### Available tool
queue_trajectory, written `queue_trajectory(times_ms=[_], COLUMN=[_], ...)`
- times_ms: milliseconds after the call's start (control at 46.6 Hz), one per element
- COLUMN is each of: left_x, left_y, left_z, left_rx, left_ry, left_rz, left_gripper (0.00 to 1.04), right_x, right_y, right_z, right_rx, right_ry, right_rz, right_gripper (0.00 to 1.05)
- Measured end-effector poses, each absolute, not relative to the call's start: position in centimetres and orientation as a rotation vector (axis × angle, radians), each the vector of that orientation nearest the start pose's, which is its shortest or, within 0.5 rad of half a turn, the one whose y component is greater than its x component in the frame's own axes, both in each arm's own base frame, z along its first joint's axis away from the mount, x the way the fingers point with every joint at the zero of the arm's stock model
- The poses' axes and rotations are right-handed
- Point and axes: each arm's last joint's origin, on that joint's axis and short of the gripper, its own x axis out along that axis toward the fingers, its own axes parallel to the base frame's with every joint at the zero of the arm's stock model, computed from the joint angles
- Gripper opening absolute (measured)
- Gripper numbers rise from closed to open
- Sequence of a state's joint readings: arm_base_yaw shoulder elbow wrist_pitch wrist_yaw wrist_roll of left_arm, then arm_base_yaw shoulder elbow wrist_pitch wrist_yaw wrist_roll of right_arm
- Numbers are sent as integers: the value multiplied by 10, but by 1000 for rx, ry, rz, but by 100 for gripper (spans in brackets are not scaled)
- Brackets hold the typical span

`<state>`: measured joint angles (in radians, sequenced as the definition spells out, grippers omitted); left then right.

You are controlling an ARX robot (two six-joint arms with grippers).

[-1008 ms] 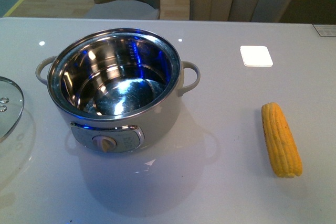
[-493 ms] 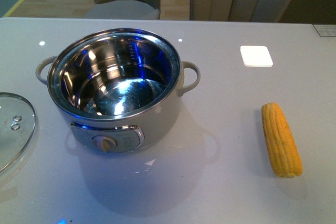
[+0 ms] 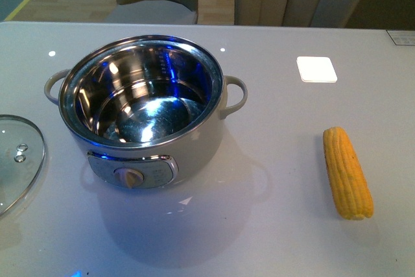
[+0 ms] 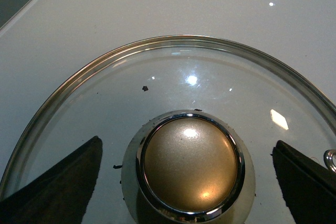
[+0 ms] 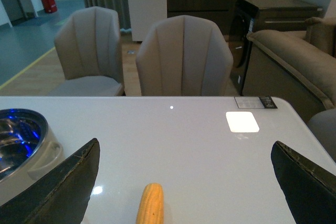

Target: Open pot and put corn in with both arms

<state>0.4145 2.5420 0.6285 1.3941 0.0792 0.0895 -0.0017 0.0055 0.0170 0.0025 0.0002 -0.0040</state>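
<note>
- Front view: the white glossy worktop [image 3: 285, 238] carries every item listed below.
- The pot [image 3: 198, 150] stands uncovered on the left half of the worktop. Its steel interior is exposed and holds nothing, and the front panel knob [image 3: 131, 178] faces the camera.
- The glass lid [image 3: 14, 160] lies flat on the worktop at the left edge of the picture, near the pot but apart from it.
- The corn [image 3: 347, 173] lies on the worktop to the right of the pot, well apart from it, with its long axis pointing roughly away from the camera.
- Left claw [image 4: 185, 174]: the fingers [image 4: 63, 184] are spread apart, one on each side of the lid knob [image 4: 190, 164], and neither touches it.
- Right claw [image 5: 185, 182]: the fingers [image 5: 68, 182] are spread apart and grip nothing. In the right wrist view, one end of the corn [image 5: 151, 203] shows between them.
</note>
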Motion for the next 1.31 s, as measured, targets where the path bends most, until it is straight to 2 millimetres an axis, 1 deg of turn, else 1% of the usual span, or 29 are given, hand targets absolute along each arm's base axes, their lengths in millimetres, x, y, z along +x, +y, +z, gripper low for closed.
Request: queue_trajectory(times_ms=[21,86,129,193,214,257,279,343,407,450,557,579,643,665,686,707,836,900,965,1029,1115,1243,1308], left_x=[272,272,272,272,272,269,269,276,283,285,284,284,280,280,277,275,262,249,236,222,206,179,169], left_y=[117,117,117,117,118,120,121,129,137,138,136,135,130,129,125,122,106,93,81,70,60,43,38], left_z=[-46,-46,-46,-46,-45,-36,-30,-1,37,54,84,87,107,111,124,131,162,179,190,196,201,200,198], left_rx=[-40,-41,-41,-40,-39,-39,-39,-31,-25,-28,-47,-50,-66,-67,-81,-85,-119,-148,-181,-208,-242,-269,-272], left_ry=[520,520,519,519,517,509,503,443,356,325,288,283,253,248,225,213,152,119,95,82,72,80,83], left_rz=[304,305,305,306,310,322,329,359,384,389,387,386,374,372,368,364,344,326,320,310,304,294,286], left_gripper=[101,97,96,98,99,98,98,98,98,98,98,98,98,98,98,98,98,98,98,98,98,98,98], right_x=[97,97,97,97,97,97,97,97,97,97,97,97,97,97,97,97,97,97,97,97,97,97,97], right_y=[0,0,0,0,0,0,0,0,0,0,0,0,0,0,0,0,0,0,0,0,0,0,0], right_z=[169,169,169,169,169,169,169,169,169,169,169,169,169,169,169,169,169,169,169,169,169,169,169], right_rx=[-4,-4,-4,-4,-4,-4,-4,-4,-4,-4,-4,-4,-4,-4,-4,-4,-4,-4,-4,-4,-4,-4,-4], right_ry=[-14,-14,-14,-14,-14,-14,-14,-14,-14,-14,-14,-14,-14,-14,-14,-14,-14,-14,-14,-14,-14,-14,-14], right_rz=[-2,-2,-2,-2,-2,-2,-2,-2,-2,-2,-2,-2,-2,-2,-2,-2,-2,-2,-2,-2,-2,-2,-2], right_gripper=[96,96,96,96,96,96,96,96,96,96,96,96,96,96,96,96,96,96,96,96,96,96,96])
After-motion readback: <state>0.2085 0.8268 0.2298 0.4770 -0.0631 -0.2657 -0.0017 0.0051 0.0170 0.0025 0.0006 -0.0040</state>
